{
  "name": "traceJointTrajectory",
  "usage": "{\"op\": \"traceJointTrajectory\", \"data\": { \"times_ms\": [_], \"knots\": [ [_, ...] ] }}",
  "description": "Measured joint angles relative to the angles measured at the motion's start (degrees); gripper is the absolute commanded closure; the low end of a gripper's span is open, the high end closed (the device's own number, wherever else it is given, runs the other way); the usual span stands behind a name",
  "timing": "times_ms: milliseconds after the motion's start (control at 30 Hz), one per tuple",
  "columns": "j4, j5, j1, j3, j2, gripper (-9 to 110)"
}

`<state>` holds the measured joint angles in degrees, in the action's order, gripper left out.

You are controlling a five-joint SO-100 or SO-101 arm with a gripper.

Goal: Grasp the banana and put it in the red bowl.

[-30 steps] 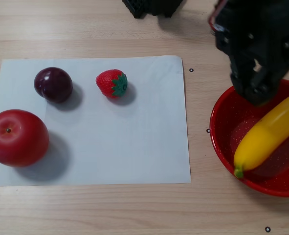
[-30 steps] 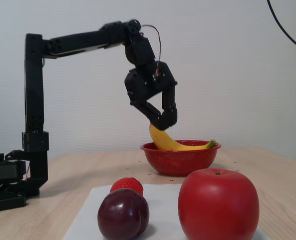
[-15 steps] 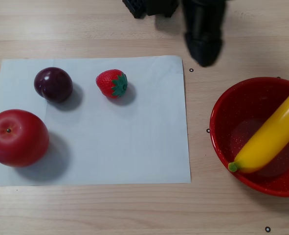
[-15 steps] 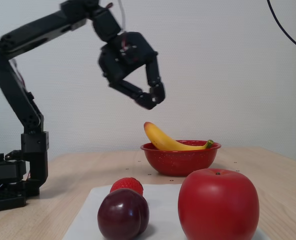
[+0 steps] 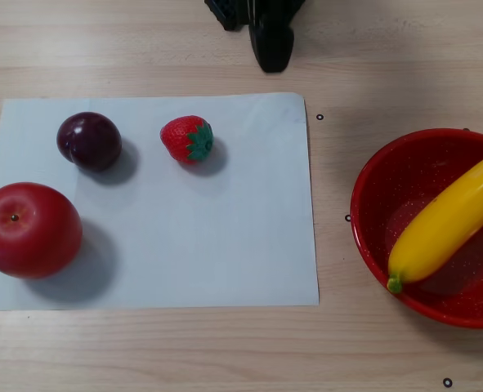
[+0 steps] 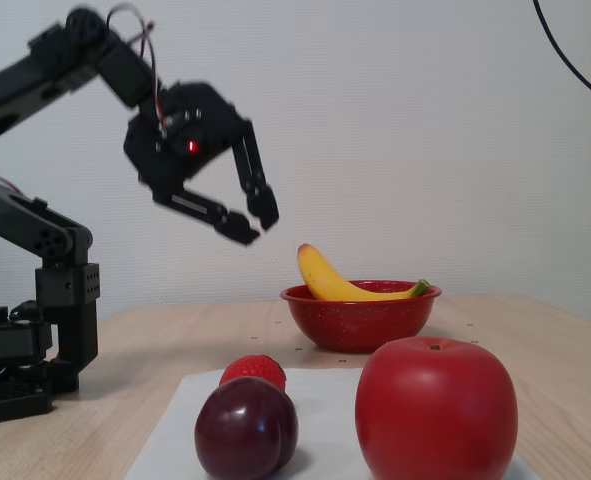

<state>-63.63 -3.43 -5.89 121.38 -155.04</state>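
Note:
The yellow banana lies inside the red bowl at the right, its green stem tip on the bowl's near rim and its other end running out of the picture. In the fixed view the banana rests across the bowl. My gripper hangs in the air above and to the left of the bowl, well clear of it. It is empty, with its fingertips a small gap apart. A black part of the arm shows at the top edge of the other view.
A white paper sheet lies left of the bowl. On it stand a red apple, a dark plum and a strawberry. The arm's base stands at the left of the fixed view.

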Motion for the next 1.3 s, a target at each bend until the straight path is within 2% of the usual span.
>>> {"op": "traceJointTrajectory", "data": {
  "times_ms": [200, 767, 867, 1300],
  "knots": [
    [16.3, 0.0, 3.1, 18.6, -7.8, 101],
    [49.2, 1.3, -0.9, 56.2, -25.0, 101],
    [47.7, 1.2, -1.9, 56.2, -29.4, 101],
    [17.8, 0.1, -1.8, 56.2, -33.1, 101]
  ]
}}
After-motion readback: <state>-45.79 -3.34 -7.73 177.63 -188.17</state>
